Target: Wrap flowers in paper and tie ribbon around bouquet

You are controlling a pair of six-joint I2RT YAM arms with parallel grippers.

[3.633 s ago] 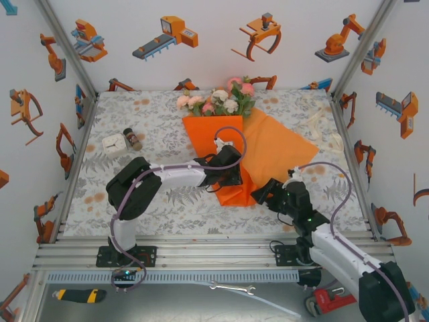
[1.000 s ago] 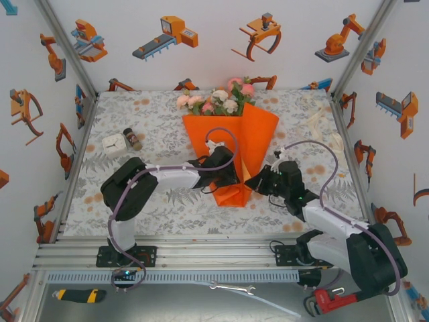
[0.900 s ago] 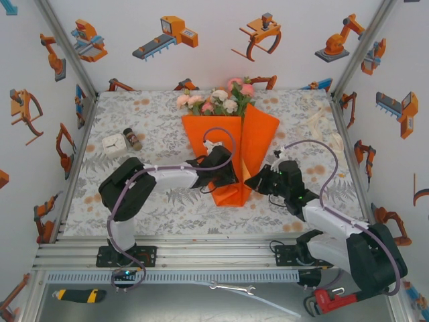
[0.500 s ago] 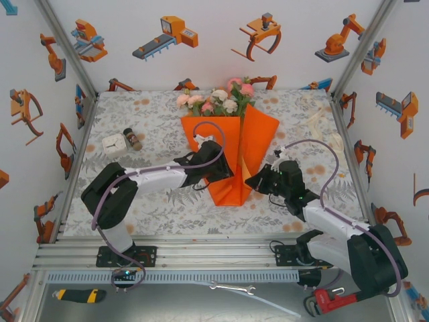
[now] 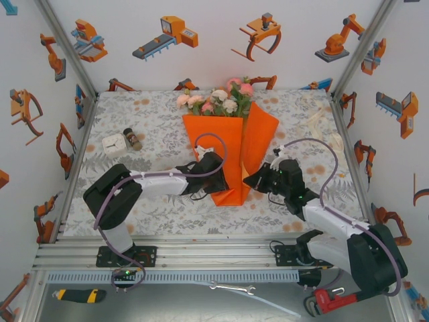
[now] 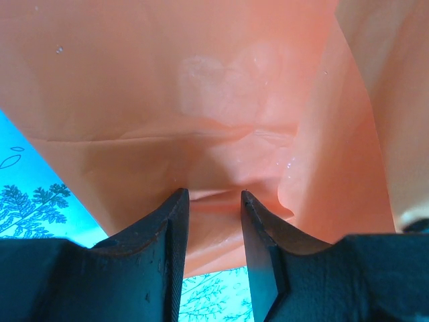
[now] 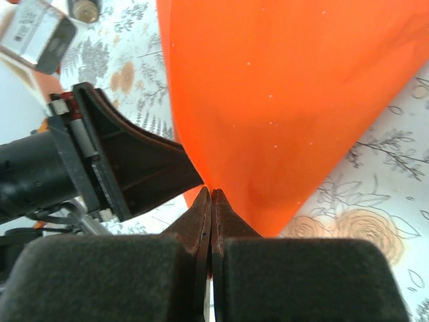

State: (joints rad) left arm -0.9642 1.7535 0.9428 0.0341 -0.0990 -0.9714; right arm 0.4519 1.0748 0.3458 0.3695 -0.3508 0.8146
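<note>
The stems of the flowers [image 5: 218,100] are hidden under the paper [image 5: 213,137], so only the pink and cream heads and green leaves show at its top edge, in the upper middle of the overhead view. The ribbon [image 5: 320,126] is a pale, hard-to-read strip at the right edge of the table. The left gripper [image 6: 214,198] has its jaws partly apart, straddling a crease near the paper's narrow lower end. Whether the pads press the sheet cannot be told from the wrist view. The right gripper [image 7: 211,194] is fully closed, pinching the paper's lower edge, and the right flap stands lifted from the table. A few seconds earlier that flap lay flat, spread toward the right. It has since been drawn up and inward, and the left gripper has shifted to the left.
</note>
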